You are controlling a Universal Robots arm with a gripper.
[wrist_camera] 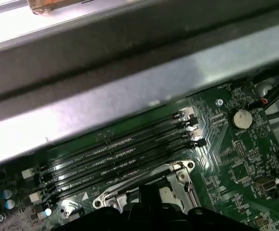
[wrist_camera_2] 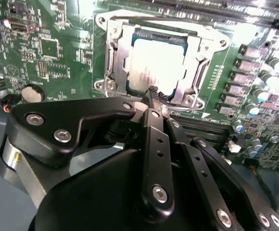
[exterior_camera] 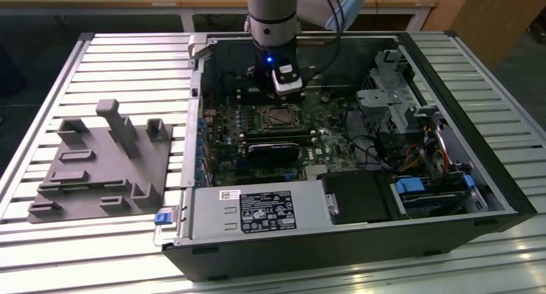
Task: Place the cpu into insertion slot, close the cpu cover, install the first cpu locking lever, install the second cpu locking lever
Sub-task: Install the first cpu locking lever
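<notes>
The cpu [wrist_camera_2: 154, 60], a pale square chip, lies in the insertion slot [exterior_camera: 277, 117] on the green board. The silver cpu cover [wrist_camera_2: 114, 53] lies flat around it, its window showing the chip's face. My gripper [wrist_camera_2: 154, 94] hangs just over the socket's edge nearest the memory slots, fingertips drawn together with nothing visible between them. In the exterior view the gripper [exterior_camera: 287, 101] is inside the open computer case, just behind the socket. A corner of the socket frame [wrist_camera: 178, 174] appears in the first wrist view. I cannot make out the locking levers' position.
Long black memory slots [wrist_camera: 120, 154] run beside the socket, with the case's metal wall [wrist_camera: 129, 96] above them. A coin battery [wrist_camera: 240, 117] sits on the board. A black card [exterior_camera: 275, 150], the power supply [exterior_camera: 256, 211] and a drive cage [exterior_camera: 384, 96] crowd the case. A grey fixture [exterior_camera: 102, 172] lies outside.
</notes>
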